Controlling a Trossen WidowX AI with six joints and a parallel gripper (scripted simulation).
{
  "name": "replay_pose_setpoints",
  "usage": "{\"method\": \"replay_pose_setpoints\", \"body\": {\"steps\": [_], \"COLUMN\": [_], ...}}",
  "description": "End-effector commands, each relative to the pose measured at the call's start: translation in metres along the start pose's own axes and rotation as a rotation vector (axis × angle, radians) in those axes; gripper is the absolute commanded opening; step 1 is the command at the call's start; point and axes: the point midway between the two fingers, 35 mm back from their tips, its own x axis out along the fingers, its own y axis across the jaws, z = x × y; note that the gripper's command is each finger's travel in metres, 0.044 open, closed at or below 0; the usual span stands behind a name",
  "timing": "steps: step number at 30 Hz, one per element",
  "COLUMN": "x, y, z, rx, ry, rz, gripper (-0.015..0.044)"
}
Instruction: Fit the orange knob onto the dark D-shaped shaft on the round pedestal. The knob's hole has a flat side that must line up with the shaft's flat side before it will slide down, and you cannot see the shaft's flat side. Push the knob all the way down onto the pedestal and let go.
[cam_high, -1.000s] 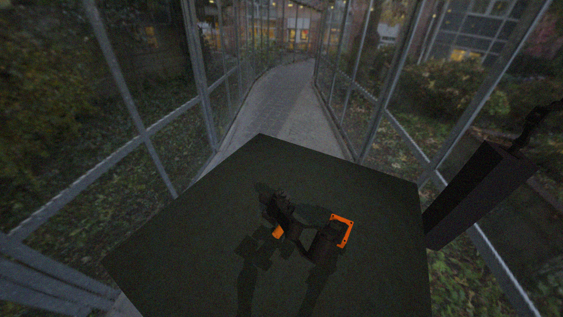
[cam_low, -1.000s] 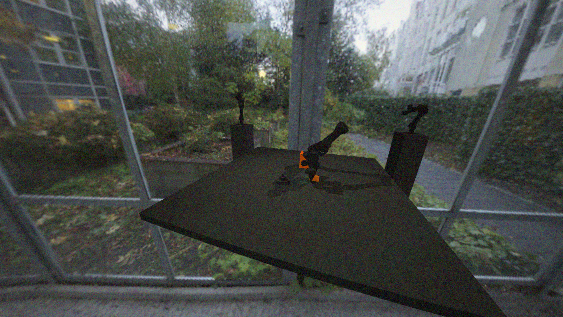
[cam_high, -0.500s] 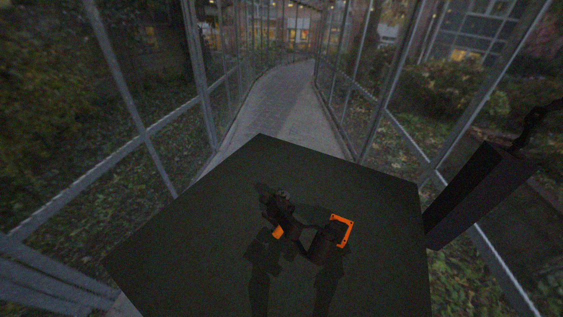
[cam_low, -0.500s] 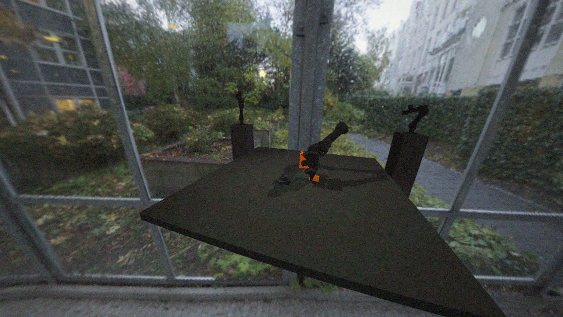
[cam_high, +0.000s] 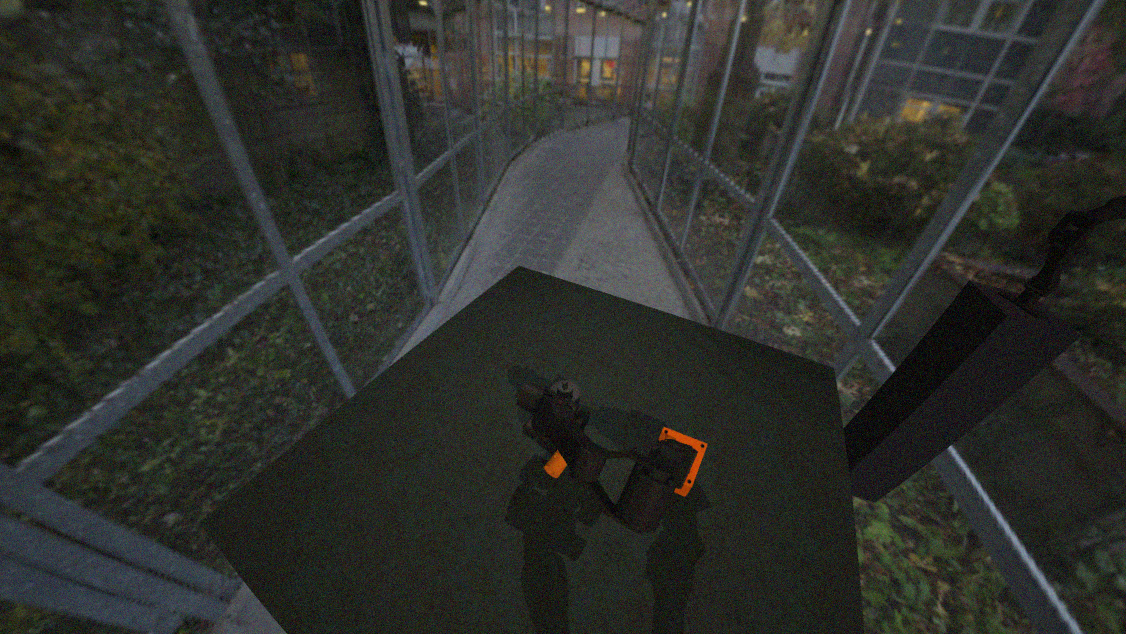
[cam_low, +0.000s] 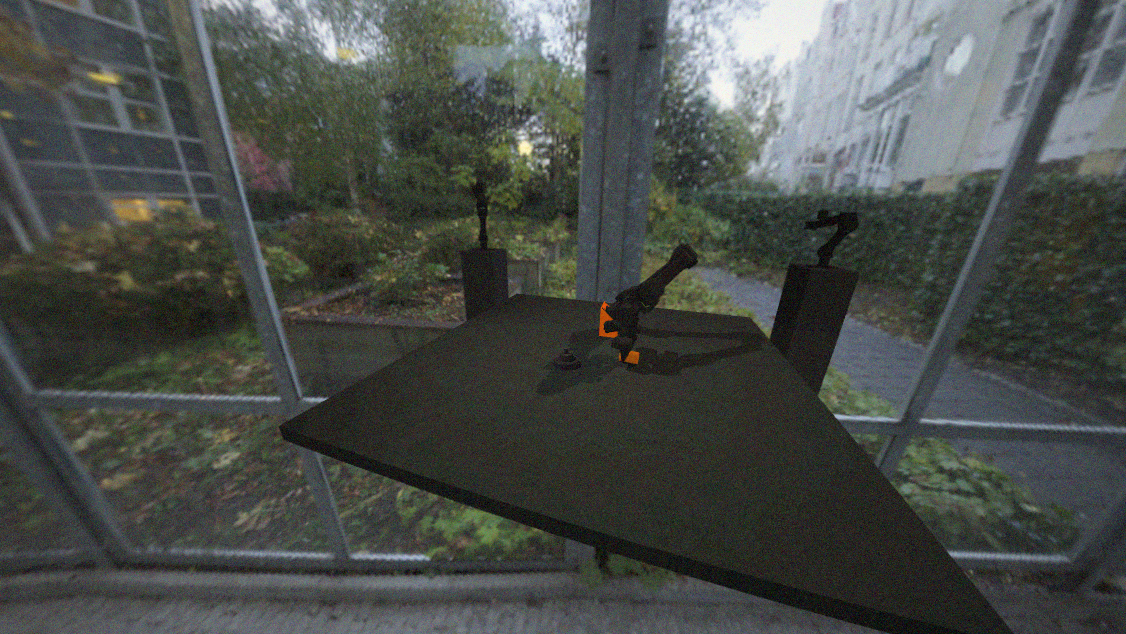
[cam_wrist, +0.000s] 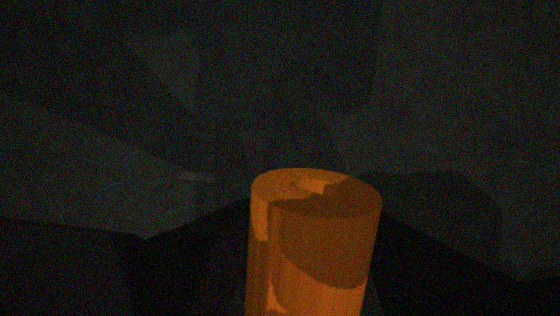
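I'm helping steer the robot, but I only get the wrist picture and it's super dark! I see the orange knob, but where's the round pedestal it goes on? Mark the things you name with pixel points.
Observer: In the exterior view, the dark round pedestal (cam_low: 567, 361) stands on the table (cam_low: 512, 448), left of the knob (cam_high: 555, 463) (cam_low: 630, 357) (cam_wrist: 320, 245) and apart from it. The gripper (cam_high: 556, 454) (cam_low: 627, 356) (cam_wrist: 310, 216) is shut on the knob.

Operator: Okay! Is there anything else orange that could trick me?

Observer: Yes, an orange plate (cam_high: 696, 470) (cam_low: 605, 322) with small holes in it, around the foot of the arm.

Operator: Is the knob way up high?

Observer: No, the exterior view shows it low, right down by the table top.
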Motion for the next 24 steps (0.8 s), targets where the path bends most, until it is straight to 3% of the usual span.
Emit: {"method": "replay_pose_setpoints", "body": {"steps": [1,24], "x": [-0.003,-0.014], "y": [0.000,0.000], "z": [-0.003,-0.020], "rx": [-0.004,-0.005], "ry": [-0.064,-0.370], "rz": [0.003,0.004], "gripper": [0.0181,0.0181]}}
